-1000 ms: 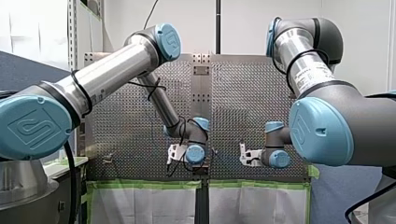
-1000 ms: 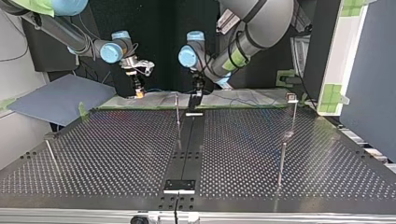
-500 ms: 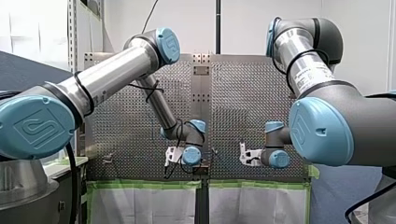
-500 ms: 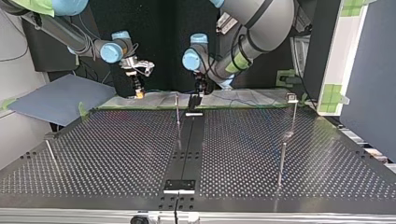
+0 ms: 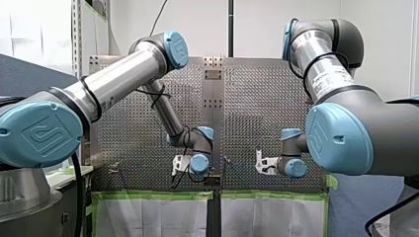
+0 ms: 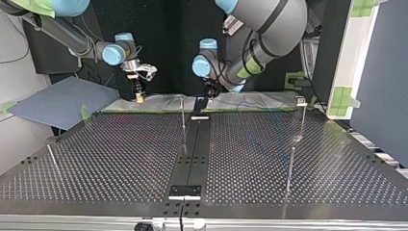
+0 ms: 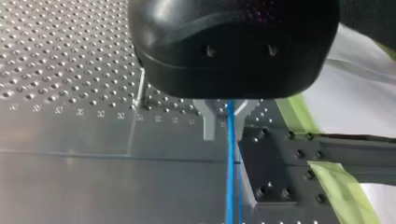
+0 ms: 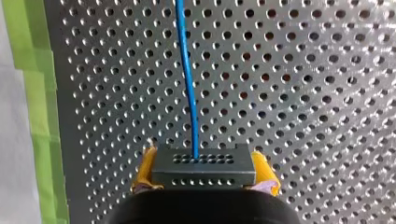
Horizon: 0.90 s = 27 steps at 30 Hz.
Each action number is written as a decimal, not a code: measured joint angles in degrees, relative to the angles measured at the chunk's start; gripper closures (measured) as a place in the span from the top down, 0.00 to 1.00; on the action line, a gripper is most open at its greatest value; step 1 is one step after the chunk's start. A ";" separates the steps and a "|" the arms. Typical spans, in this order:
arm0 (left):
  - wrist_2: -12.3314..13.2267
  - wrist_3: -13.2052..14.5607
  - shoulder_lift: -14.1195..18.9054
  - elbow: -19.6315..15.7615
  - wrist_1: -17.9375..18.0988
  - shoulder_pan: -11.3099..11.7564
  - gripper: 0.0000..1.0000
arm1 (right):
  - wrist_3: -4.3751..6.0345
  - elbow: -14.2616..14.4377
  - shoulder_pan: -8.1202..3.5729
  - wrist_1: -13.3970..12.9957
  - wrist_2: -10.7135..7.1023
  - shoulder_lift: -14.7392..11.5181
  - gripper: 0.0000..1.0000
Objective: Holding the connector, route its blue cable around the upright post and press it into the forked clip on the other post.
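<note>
My right gripper [image 8: 204, 173] is shut on a dark connector block [image 8: 203, 161], its yellow pads [image 8: 145, 169] on either side. The blue cable [image 8: 188, 84] leaves the block and runs ahead over the perforated table. In the top view my right gripper [image 6: 139, 96] hangs left of the middle. My left gripper [image 6: 207, 93] hangs just right of the middle. Its grey metal fingers [image 7: 209, 122] stand close on both sides of the blue cable [image 7: 231, 186]. A thin upright post [image 6: 183, 115] stands by the centre strip. The clip post [image 6: 301, 113] is at the far right.
Two more thin posts stand nearer the top view's camera, one at the right [image 6: 289, 168] and one at the left [image 6: 52, 158]. A dark centre strip [image 6: 192, 154] divides the perforated table. Green tape [image 8: 39, 107] lines the table's far edge.
My left arm has shifted a little towards the top view's right, its gripper staying low by the centre strip. My right gripper has turned slightly and edged left.
</note>
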 joint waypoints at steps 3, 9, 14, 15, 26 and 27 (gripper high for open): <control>1.01 -0.02 -0.02 0.02 -0.11 0.29 0.17 | 0.04 -0.12 0.01 -0.01 0.52 0.00 0.00; 2.84 -0.03 -0.02 0.01 -0.15 0.50 0.17 | -0.13 -0.17 0.25 0.10 0.82 0.05 0.00; 3.23 -0.30 -0.01 0.00 -0.21 0.52 0.17 | -0.30 -0.14 0.44 0.57 0.84 0.08 0.00; 3.25 -0.44 -0.01 0.01 -0.22 0.52 0.17 | -0.33 -0.13 0.46 0.72 0.86 0.10 0.00; 3.05 -1.81 0.00 -0.03 -0.53 0.53 0.17 | -0.59 -0.10 0.32 1.99 2.33 0.34 0.00; 3.04 -1.91 0.00 -0.03 -0.57 0.53 0.17 | -0.59 -0.10 0.28 2.06 2.51 0.36 0.00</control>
